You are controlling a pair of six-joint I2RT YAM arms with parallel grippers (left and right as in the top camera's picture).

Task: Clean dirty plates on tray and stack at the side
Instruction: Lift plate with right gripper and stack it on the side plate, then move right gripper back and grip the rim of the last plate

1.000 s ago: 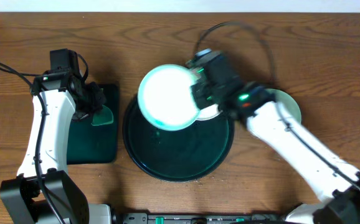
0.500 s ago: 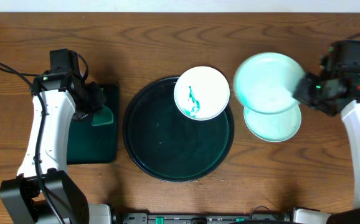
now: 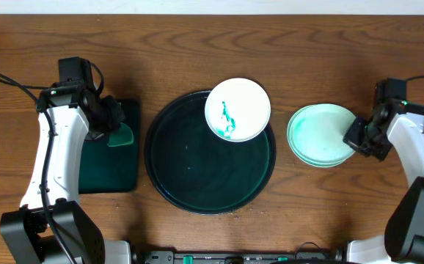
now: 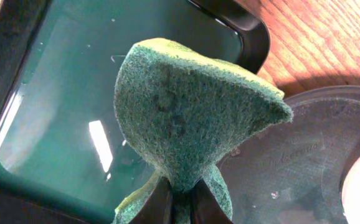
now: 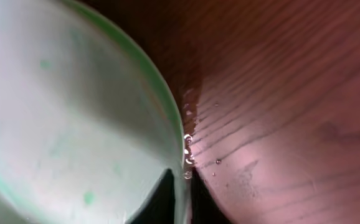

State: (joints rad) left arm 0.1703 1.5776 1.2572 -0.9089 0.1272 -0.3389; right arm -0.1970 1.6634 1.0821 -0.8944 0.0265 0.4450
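Right claw [image 3: 362,136] is closed narrow on the rim of the top plate [image 3: 318,132], which lies flat on a lower plate [image 3: 319,165] just inboard of the fingers. Water beads sit on the table [image 5: 279,124] beside the fingertips.

Recommended procedure: confirm both rims line up. Open the jaws only enough to clear the rim. Withdraw level and outward so the wet plate is not dragged.

Beyond the stack from the claw, the dirty plate [image 3: 238,110] rests on the nearer edge of the tray [image 3: 197,176]. Farthest off, the left claw [image 4: 180,199] pinches a sponge [image 4: 186,112] over the green tray [image 3: 109,172].
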